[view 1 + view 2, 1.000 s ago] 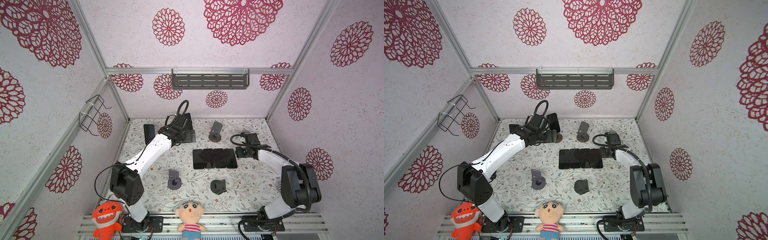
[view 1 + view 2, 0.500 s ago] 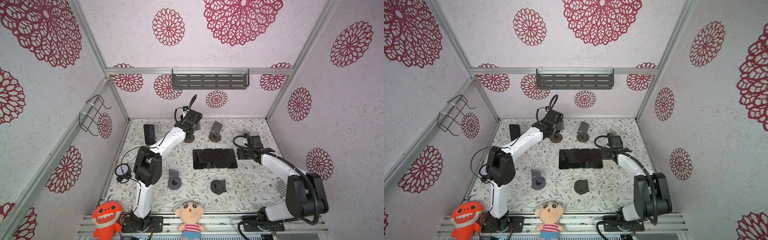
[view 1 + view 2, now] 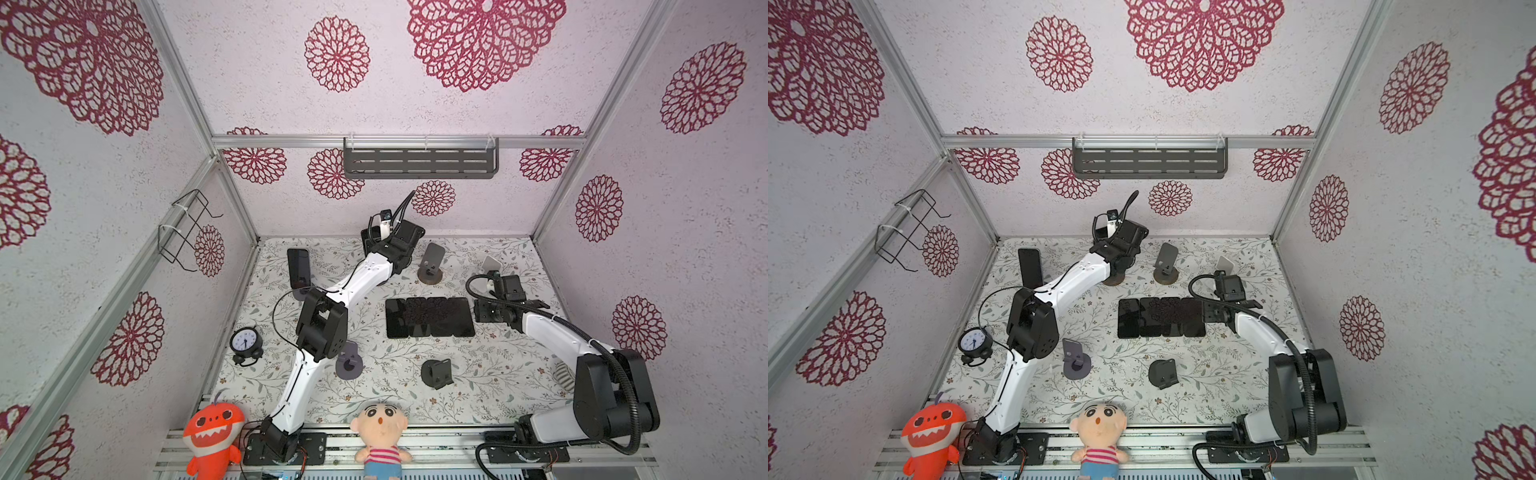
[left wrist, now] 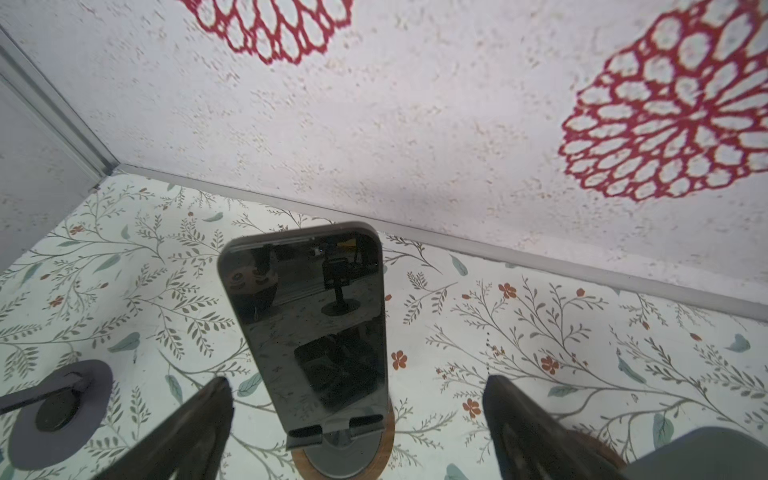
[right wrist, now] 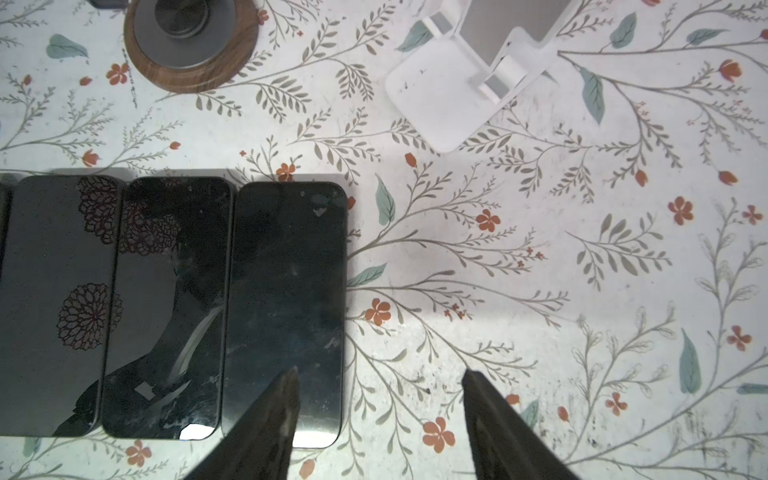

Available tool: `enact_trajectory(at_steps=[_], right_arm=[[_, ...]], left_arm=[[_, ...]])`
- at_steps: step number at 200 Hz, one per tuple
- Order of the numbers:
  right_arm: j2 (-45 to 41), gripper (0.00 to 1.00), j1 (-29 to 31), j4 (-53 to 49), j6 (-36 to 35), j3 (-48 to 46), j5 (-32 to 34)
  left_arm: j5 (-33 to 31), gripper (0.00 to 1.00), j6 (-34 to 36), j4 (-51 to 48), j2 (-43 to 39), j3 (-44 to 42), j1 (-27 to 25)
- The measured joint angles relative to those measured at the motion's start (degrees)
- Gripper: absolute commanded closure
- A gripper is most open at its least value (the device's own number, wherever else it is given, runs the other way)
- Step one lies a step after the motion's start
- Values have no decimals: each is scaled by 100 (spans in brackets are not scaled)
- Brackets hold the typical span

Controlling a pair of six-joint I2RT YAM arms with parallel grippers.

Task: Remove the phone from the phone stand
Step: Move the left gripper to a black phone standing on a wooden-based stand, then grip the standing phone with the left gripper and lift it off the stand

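Red-flowered white walls [image 3: 257,104] enclose a leaf-patterned floor [image 3: 498,374].

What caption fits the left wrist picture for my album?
Open left gripper faces a dark phone propped on its round stand.

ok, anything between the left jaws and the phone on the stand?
Nothing. In the left wrist view the left gripper flanks the phone, jaws open, bare tabletop between.

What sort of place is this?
Probably a purpose-built robot test booth: patterned wall panels in an aluminium frame, a left arm and right arm bolted to a front rail, and a row of phones on the floral table.
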Motion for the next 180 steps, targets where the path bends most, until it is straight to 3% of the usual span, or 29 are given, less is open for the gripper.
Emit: enact_trajectory(at_steps=[83, 180], right_arm=[[0, 34, 0, 85, -22, -92, 46], [-168, 34, 0, 192, -70, -284, 44]], left_arm=[[-520, 3, 31, -24, 273, 162, 0], [-549, 3, -48, 90, 317, -61, 122]])
